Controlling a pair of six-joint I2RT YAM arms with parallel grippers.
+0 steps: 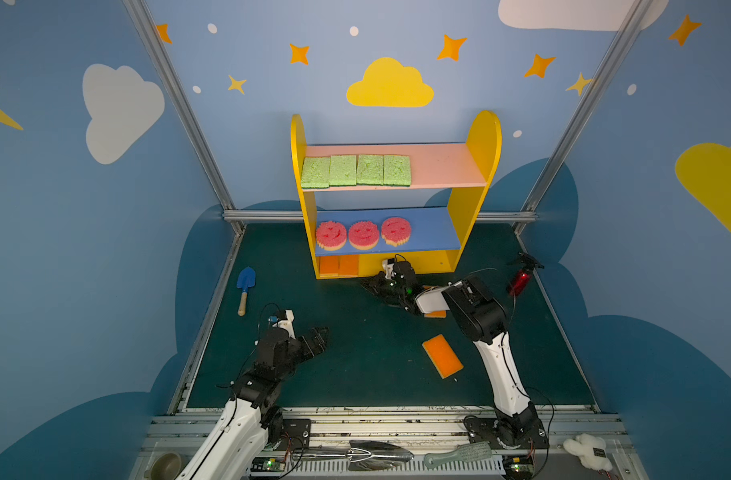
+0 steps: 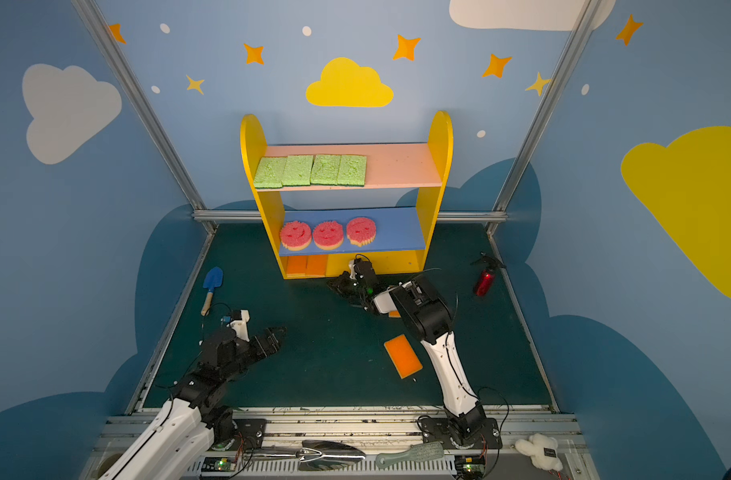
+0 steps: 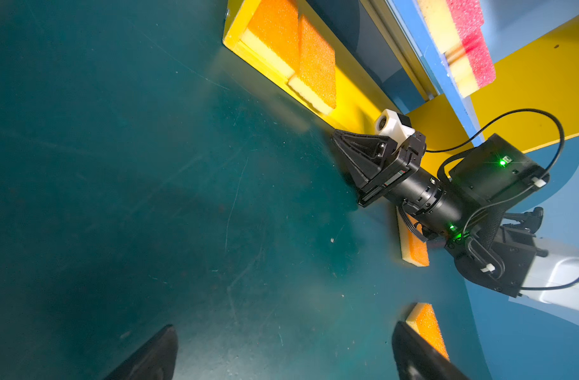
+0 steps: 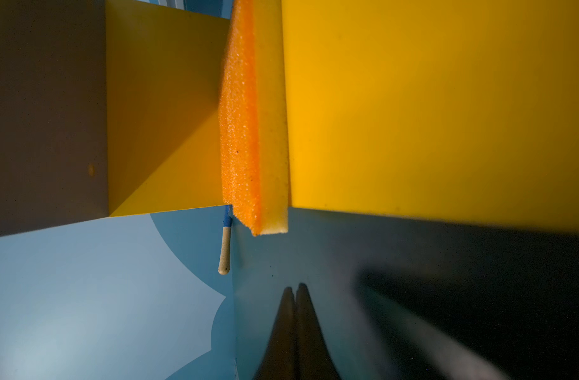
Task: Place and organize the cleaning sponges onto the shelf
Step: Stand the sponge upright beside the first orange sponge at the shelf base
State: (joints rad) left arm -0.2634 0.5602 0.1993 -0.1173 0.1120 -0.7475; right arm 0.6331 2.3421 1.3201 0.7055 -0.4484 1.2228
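Note:
The yellow shelf (image 1: 474, 208) (image 2: 428, 208) stands at the back. Several green sponges (image 1: 355, 170) line its pink top board, three pink smiley sponges (image 1: 363, 235) its blue middle board, and two orange sponges (image 1: 338, 265) (image 3: 301, 56) (image 4: 242, 131) the left of its yellow base. One orange sponge (image 1: 442, 356) (image 2: 403, 355) (image 3: 428, 325) lies flat on the green mat. Another (image 1: 435, 313) (image 3: 413, 245) is half hidden under my right arm. My right gripper (image 1: 365, 286) (image 2: 331, 284) (image 3: 335, 136) (image 4: 295, 288) lies low before the base, shut and empty. My left gripper (image 1: 320, 336) (image 2: 276, 334) (image 3: 283, 329) hovers open, empty.
A blue toy trowel (image 1: 245, 286) (image 4: 224, 250) lies at the mat's left edge, and a red spray bottle (image 1: 520, 280) at the right edge. On the front rail sit a metal trowel (image 1: 376, 451), a brush (image 1: 459, 455) and a white plush toy (image 1: 588, 451).

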